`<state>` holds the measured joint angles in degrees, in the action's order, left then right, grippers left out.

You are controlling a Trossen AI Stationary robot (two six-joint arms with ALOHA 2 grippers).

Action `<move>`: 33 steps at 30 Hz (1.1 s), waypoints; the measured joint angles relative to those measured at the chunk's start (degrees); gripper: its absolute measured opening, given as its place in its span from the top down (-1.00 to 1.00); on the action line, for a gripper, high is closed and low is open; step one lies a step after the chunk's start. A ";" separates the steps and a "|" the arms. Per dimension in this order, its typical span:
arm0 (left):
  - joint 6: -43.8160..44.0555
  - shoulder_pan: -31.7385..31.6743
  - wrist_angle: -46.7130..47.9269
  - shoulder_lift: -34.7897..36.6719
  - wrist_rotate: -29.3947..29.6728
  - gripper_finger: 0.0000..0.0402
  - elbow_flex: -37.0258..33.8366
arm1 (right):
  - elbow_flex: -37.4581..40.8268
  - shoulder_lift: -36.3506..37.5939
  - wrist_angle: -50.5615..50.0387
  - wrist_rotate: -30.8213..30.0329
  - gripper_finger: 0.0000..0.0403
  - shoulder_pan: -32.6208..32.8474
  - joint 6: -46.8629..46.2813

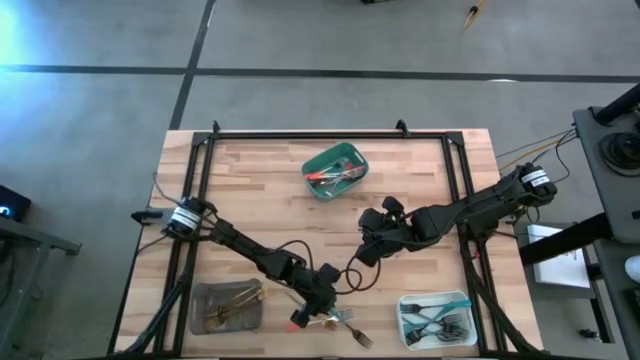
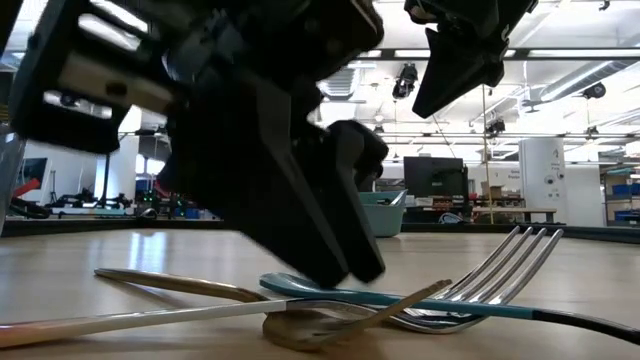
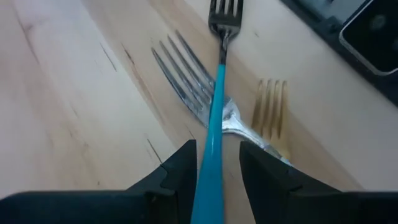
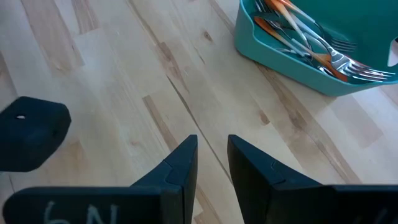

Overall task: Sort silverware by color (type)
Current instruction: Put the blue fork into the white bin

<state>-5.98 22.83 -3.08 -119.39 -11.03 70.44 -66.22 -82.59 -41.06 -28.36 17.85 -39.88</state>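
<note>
Tabletop-low, left end effector (image 3: 214,174) straddles teal-handled fork (image 3: 217,87), fingers slightly apart.

Counter (image 1: 260,190): pale wood planks, edged by a black frame.
Green tray (image 1: 335,171): set on the counter beyond the right end effector (image 1: 367,250), with red-orange-handled silverware (image 4: 292,25) inside.
Grey tray (image 1: 226,305): placed just beside the left end effector (image 1: 318,312), gold pieces (image 1: 232,298) held in it.
White tray (image 1: 437,318): laid well apart from the left end effector, teal-handled forks (image 1: 440,315) inside.
Loose on the wood under the left end effector: a teal-handled fork (image 3: 217,93), crossed over a silver fork (image 3: 186,81), with a gold fork (image 3: 271,107) alongside.
</note>
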 joint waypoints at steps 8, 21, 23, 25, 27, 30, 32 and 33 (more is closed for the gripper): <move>0.44 -0.24 -1.37 -3.33 0.56 0.48 1.47 | 0.00 0.00 0.00 0.00 0.59 0.00 0.00; 3.91 -0.22 1.23 -4.09 3.18 0.92 1.79 | 0.00 0.00 0.02 0.00 0.59 0.00 0.00; 4.26 -0.11 2.94 -4.03 4.72 0.97 1.28 | 0.00 0.00 0.02 0.00 0.59 0.00 0.00; 5.42 -0.12 4.26 -3.93 5.42 0.96 0.81 | 0.00 0.00 0.04 0.00 0.59 0.00 0.00; 7.14 -0.13 4.33 -3.87 5.60 0.98 0.64 | 0.00 0.00 0.02 0.00 0.59 0.00 0.00; 9.28 0.00 3.36 -3.34 5.71 0.99 0.27 | 0.00 0.00 0.02 0.00 0.59 0.00 0.00; 9.64 0.17 2.49 -2.30 5.96 0.99 0.06 | 0.00 0.00 0.04 0.00 0.59 0.00 0.00; 9.93 0.17 2.19 -1.78 6.03 0.99 0.04 | 0.00 0.00 0.03 0.00 0.59 0.00 0.00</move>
<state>3.96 23.00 -0.89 -121.17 -4.99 70.48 -66.22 -82.59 -41.03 -28.36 17.85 -39.88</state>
